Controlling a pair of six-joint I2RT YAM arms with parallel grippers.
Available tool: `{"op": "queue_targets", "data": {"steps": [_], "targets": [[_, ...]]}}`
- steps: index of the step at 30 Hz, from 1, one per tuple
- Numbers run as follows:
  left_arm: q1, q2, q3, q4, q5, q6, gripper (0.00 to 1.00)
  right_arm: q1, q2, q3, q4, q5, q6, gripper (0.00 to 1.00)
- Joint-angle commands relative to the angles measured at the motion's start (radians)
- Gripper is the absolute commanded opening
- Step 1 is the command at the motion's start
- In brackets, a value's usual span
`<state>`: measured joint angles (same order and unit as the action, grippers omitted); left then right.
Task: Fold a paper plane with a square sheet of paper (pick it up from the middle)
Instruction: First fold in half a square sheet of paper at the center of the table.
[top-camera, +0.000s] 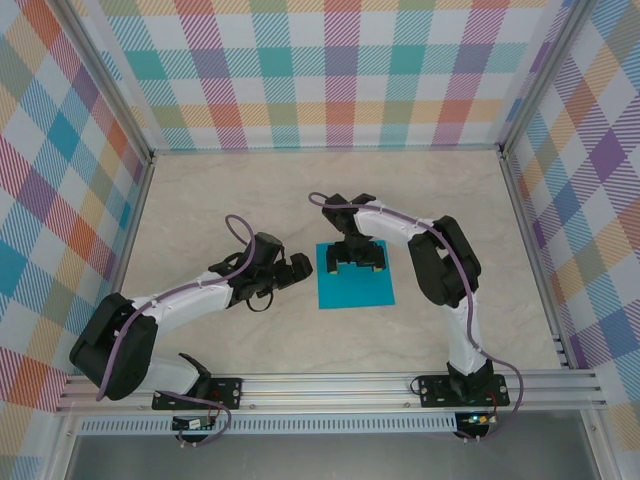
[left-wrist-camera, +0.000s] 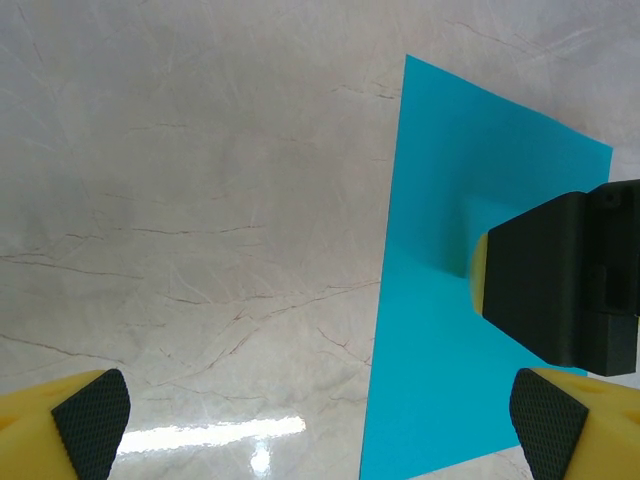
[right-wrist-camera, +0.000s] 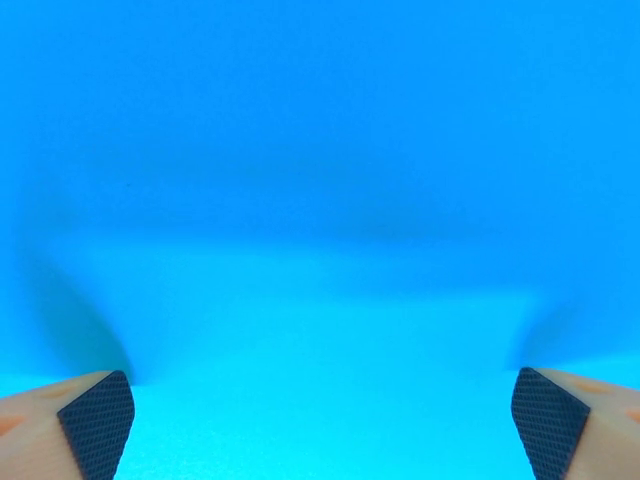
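You see the square sheet of paper (top-camera: 355, 292) lying flat and uncreased on the table (top-camera: 230, 200), just right of centre. Your right gripper (top-camera: 358, 265), jaws spread wide and empty, is low over its 12 o'clock half. Your left gripper (top-camera: 303, 270), also wide and empty, hovers at its 9 o'clock edge. All the folding is still to do. No writing is readable.

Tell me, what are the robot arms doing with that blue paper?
The square sheet of paper lies flat on the table, not folded yet. The right gripper sits low over it, jaws wide open, probably about to pick it up. The left gripper hangs open beside the sheet's left edge.
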<state>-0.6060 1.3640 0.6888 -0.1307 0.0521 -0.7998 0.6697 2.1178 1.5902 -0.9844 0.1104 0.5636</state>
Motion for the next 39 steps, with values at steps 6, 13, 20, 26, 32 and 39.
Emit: {"op": "queue_targets", "data": {"steps": [6, 13, 20, 26, 32, 39], "targets": [[-0.003, -0.017, 0.018, -0.023, -0.001, -0.010, 1.00, 0.019, 0.032, -0.050, 0.022, -0.016, 0.022, 1.00], [-0.003, -0.019, 0.017, -0.030, -0.004, -0.007, 1.00, 0.019, 0.056, -0.132, 0.074, -0.041, 0.038, 0.98], [-0.003, -0.021, 0.017, -0.033, -0.003, -0.008, 1.00, 0.019, 0.019, -0.107, 0.067, -0.039, 0.020, 0.94], [-0.004, -0.029, 0.019, -0.041, -0.008, -0.006, 1.00, 0.019, -0.004, -0.064, 0.041, -0.028, 0.012, 0.90], [-0.003, -0.037, 0.017, -0.048, -0.012, -0.007, 1.00, 0.018, -0.058, -0.062, 0.043, -0.009, 0.010, 0.69], [-0.002, -0.049, 0.018, -0.060, -0.027, -0.021, 1.00, 0.006, -0.148, -0.080, 0.077, -0.055, -0.005, 0.41]]}}
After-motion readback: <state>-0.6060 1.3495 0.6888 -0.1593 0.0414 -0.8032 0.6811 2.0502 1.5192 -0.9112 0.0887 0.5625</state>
